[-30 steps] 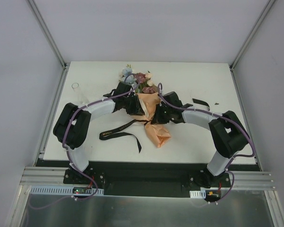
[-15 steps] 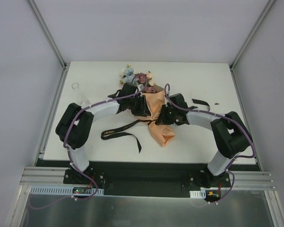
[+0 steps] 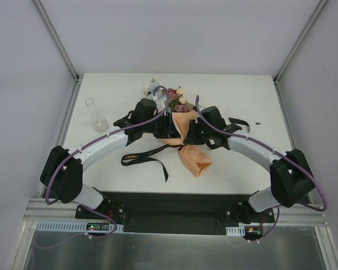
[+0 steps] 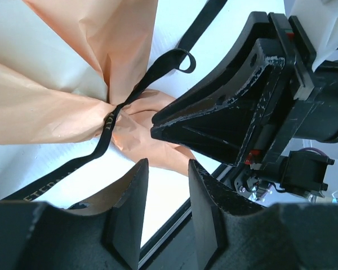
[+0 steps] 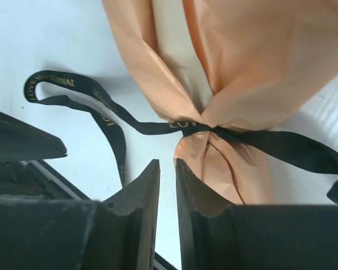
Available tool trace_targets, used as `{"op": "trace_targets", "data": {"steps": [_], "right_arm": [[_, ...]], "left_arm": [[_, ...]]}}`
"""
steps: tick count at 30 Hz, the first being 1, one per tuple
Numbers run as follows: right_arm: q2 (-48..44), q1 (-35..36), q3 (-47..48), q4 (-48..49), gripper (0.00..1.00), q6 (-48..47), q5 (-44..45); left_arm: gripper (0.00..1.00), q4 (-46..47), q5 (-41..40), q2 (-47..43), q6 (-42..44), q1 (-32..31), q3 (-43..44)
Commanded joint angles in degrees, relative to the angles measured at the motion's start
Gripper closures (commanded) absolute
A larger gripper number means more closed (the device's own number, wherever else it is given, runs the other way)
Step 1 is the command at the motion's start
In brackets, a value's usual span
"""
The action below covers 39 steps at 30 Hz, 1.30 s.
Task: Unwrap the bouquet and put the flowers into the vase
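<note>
The bouquet point(image 3: 182, 125), a cone of peach paper, lies on its side at the middle of the white table point(image 3: 242, 163). Its flowers point(image 3: 168, 93) point toward the far edge and its crumpled tail points toward me. A black ribbon point(image 3: 146, 157) cinches the paper at the waist in a tight knot point(image 5: 200, 128), not yet undone. One long end trails left across the table and a shorter end runs off to the right.

My left gripper point(image 4: 168, 164) hangs just beside the waist, its fingers a little apart with only table showing between them. My right gripper point(image 5: 167, 163) faces it from the other side, fingers parted by a narrow slit and holding nothing.

I judge the step in hand to be freeing the ribbon. I would pinch one loose end close to the knot, pin the paper with the other claw, and pull along the table, not upward, so the stems do not lift or scatter.

The clear vase point(image 3: 96, 114) stands upright near the left edge, well apart, so sideways pulls should stay short of it.
</note>
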Motion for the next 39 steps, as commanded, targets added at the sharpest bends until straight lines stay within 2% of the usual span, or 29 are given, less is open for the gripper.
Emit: {"op": "trace_targets", "data": {"steps": [1,4,5,6,9,16,23,28,30,34,39], "right_arm": [[0.6,0.0,0.8,3.3,0.81,2.8,-5.5],[4.4,-0.2,-0.2,6.2,0.89,4.6,-8.6],[5.2,-0.4,-1.2,7.0,0.91,4.8,-9.0],[6.3,-0.6,-1.7,7.3,0.93,4.9,-8.5],[7.6,-2.0,-4.4,7.7,0.99,5.0,-6.5],[7.5,-5.3,-9.1,12.7,0.99,6.8,-8.5],[7.9,-6.9,-11.6,16.9,0.99,8.3,-10.8],[7.8,-8.2,-13.3,19.9,0.99,9.5,-12.6],[7.7,-8.8,-13.9,20.5,0.99,9.7,-13.1],[8.1,-9.4,-14.2,21.6,0.99,10.4,-13.9],[8.8,-9.5,-13.9,21.7,0.99,10.5,-14.5]], "left_arm": [[0.66,0.1,-0.1,-2.0,0.4,0.2,-1.2],[0.68,0.2,1.7,-0.5,0.1,0.2,-0.6],[0.72,0.0,2.2,0.9,0.1,0.1,-0.3],[0.77,0.1,2.9,1.8,0.2,0.0,0.6],[0.79,-0.1,6.0,5.9,0.9,-1.3,3.0],[0.86,-3.1,2.1,14.8,4.0,-4.6,7.8],[0.90,-7.2,-5.8,20.7,7.9,-6.9,13.1],[0.90,-10.0,-13.2,22.9,11.3,-8.1,16.5],[0.87,-11.0,-14.7,23.5,12.2,-8.6,17.9],[0.84,-13.0,-15.1,25.0,13.3,-8.8,19.0],[0.84,-13.1,-12.8,26.2,13.7,-9.4,19.7]]}}
